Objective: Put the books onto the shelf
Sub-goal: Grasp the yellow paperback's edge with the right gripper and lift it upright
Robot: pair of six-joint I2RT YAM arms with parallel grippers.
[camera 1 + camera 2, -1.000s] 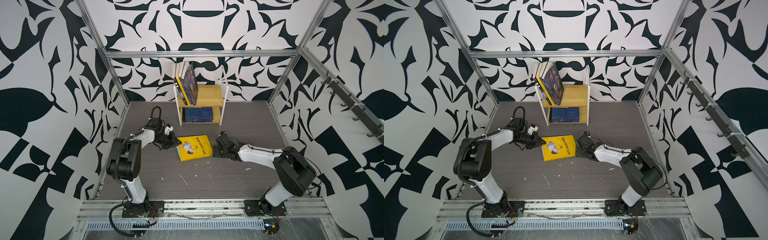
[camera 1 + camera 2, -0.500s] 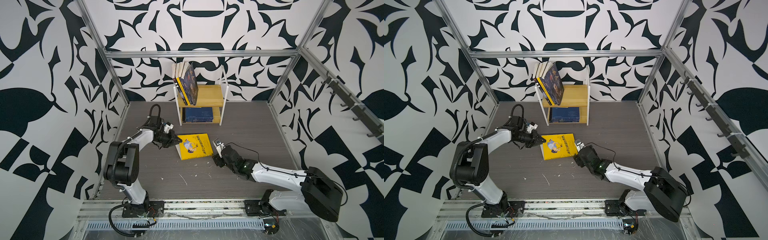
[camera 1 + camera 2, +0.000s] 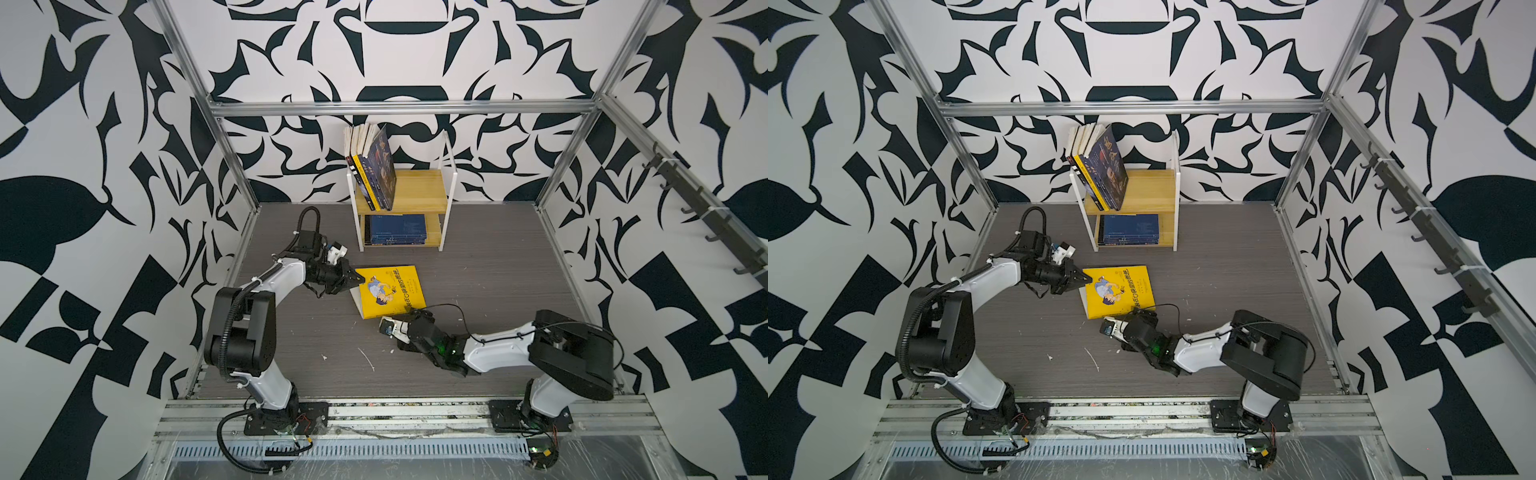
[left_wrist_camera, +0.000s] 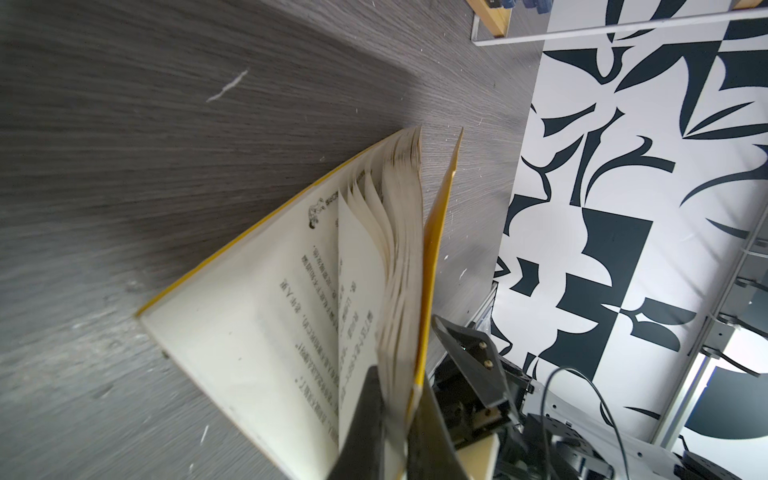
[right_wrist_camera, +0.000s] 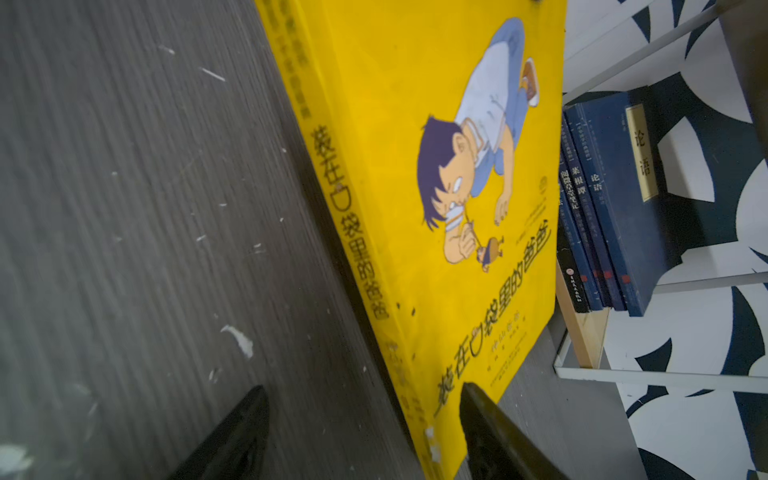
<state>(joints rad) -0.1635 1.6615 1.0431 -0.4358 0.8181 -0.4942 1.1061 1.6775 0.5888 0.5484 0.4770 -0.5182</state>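
- Pickup step: the left tool (image 3: 360, 279) pinches the yellow book (image 3: 388, 291) by its near corner (lower pages droop onto the table (image 3: 478, 270)).
- The right tool (image 5: 363, 388) is spread, straddling the spine's end.
- Likely next: the right tool closes on the spine, then the left lets go, leaving the book to the right.

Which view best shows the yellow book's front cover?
The right wrist view: the yellow book is close up, with its cartoon and title legible. Both top views show the cover small. The left wrist view shows only fanned pages and a cover edge.
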